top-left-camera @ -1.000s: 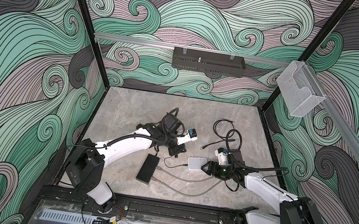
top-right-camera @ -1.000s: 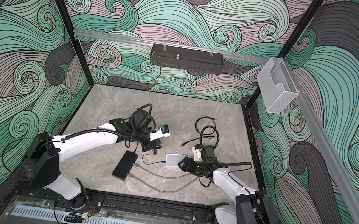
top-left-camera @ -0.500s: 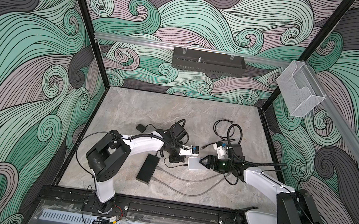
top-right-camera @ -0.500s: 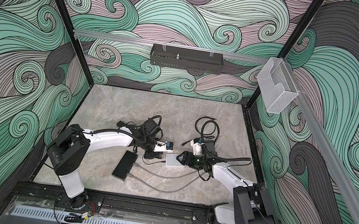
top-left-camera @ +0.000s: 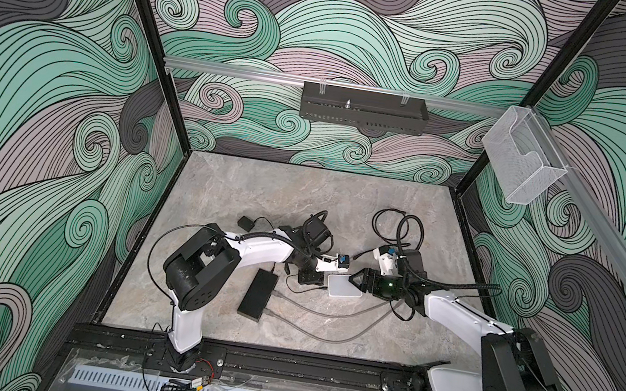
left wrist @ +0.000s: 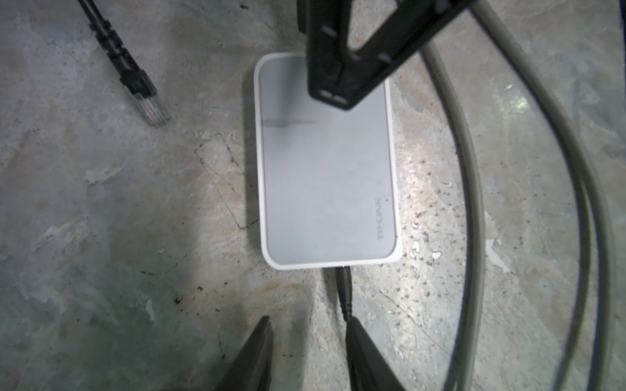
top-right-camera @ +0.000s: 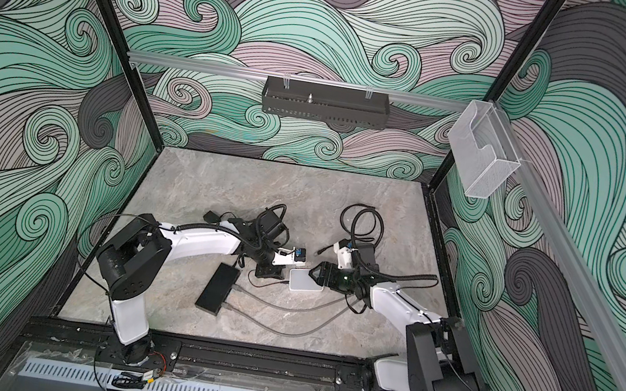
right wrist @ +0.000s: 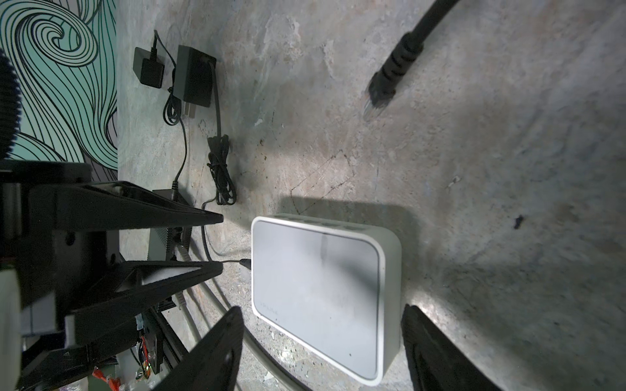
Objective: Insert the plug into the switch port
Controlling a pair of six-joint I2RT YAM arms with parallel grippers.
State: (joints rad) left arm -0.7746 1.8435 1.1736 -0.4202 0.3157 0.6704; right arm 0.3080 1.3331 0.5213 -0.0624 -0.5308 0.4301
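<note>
The white switch (top-left-camera: 344, 287) (top-right-camera: 304, 281) (left wrist: 325, 169) (right wrist: 318, 287) lies flat on the stone floor. A thin black power lead enters its short end. The plug (left wrist: 149, 103) (right wrist: 374, 101) is clear, on a black cable, and lies loose on the floor beyond the switch; nothing holds it. My left gripper (left wrist: 310, 326) (top-left-camera: 320, 284) is open and empty just short of the switch's lead end, one fingertip beside the lead. My right gripper (right wrist: 321, 313) (top-left-camera: 353, 284) (top-right-camera: 316, 277) is open at the opposite end, one finger on either side of the switch, with small gaps showing.
A flat black box (top-left-camera: 258, 294) with two grey cables (top-left-camera: 327, 314) lies to the left of the switch. A black power adapter (top-left-camera: 246, 222) (right wrist: 193, 76) sits behind the left arm. The plug's cable coils (top-left-camera: 399, 226) at the back right. A black rack (top-left-camera: 362, 108) and a clear bin (top-left-camera: 518, 164) hang on the walls.
The left arm has folded inward and brought its gripper down to the switch's lead end, and its jaws have widened. The right gripper stays at the switch's other end.
</note>
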